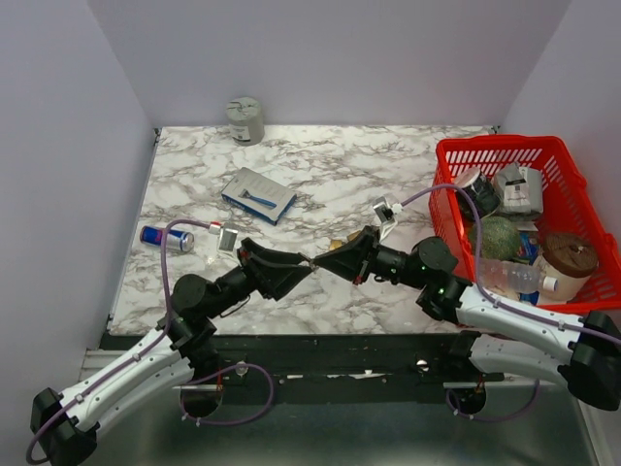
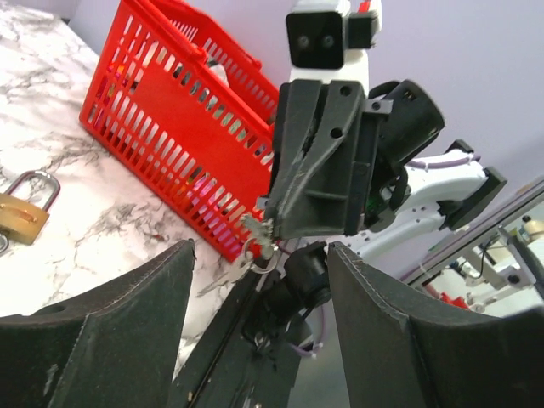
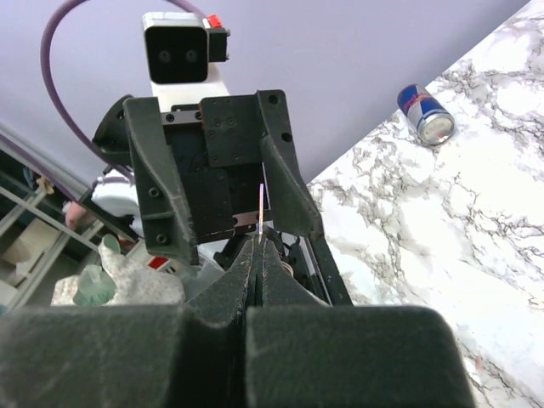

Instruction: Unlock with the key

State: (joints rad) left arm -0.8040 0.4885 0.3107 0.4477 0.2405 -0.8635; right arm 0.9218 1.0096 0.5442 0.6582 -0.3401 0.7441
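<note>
Left gripper (image 2: pixel 259 255): jaws spread wide, nothing held. Facing it tip to tip, right gripper (image 3: pixel 259 246): jaws pinched tight on the key (image 3: pixel 260 208), blade pointing toward the left palm. Brass padlock (image 2: pixel 24 212) lies flat on the marble table (image 1: pixel 388 165) just beyond the grippers, untouched. Left side: Red Bull can (image 1: pixel 165 236) on its side. Farther back: razor box (image 1: pixel 258 194). Right side: red basket (image 1: pixel 495 146) crowded with jars, a plastic bottle (image 1: pixel 509 277) and a round green item. Far edge: grey tin (image 1: pixel 245 119).
</note>
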